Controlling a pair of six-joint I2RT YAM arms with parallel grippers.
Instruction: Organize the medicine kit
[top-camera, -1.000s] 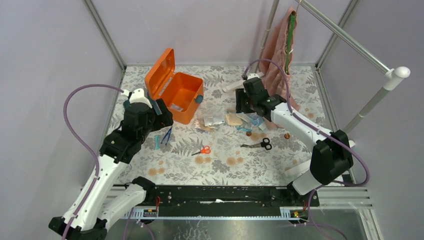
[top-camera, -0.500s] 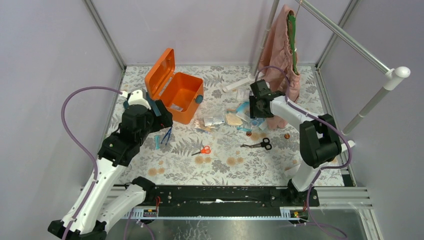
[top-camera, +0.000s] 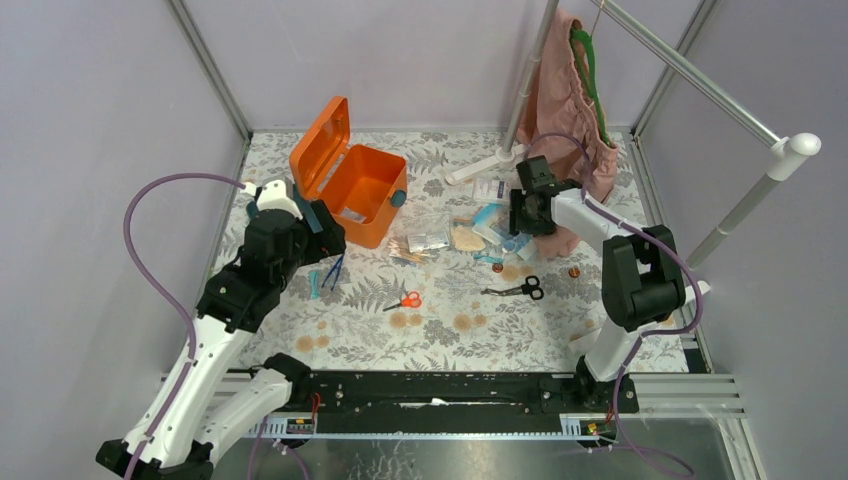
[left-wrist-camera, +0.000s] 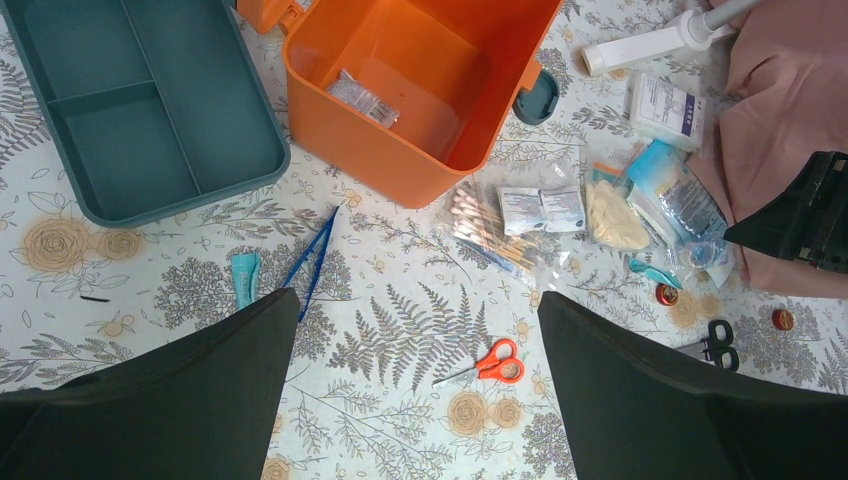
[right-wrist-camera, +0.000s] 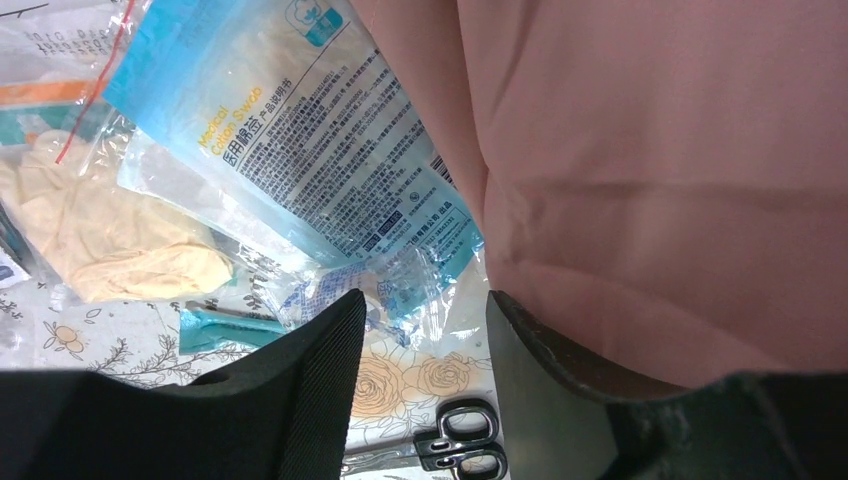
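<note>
Black-fingered, the left gripper (left-wrist-camera: 417, 300) gapes wide over the floral cloth (left-wrist-camera: 380, 440); the orange rectangular plastic medicine kit (left-wrist-camera: 352, 150) sits open just ahead of it. The right gripper (right-wrist-camera: 422, 300), jaws parted, hovers over a blue printed sachet (right-wrist-camera: 330, 150), well right of the kit.

Flowered desk (top-camera: 440, 340), busy: open orange box (top-camera: 362, 195) back left, teal tray (left-wrist-camera: 130, 110) just beside it, blue tweezers (left-wrist-camera: 312, 262) near both, orange scissors (top-camera: 405, 300) mid-desk, black scissors (top-camera: 522, 289) further right, packets (left-wrist-camera: 540, 208) scattered behind them.
</note>
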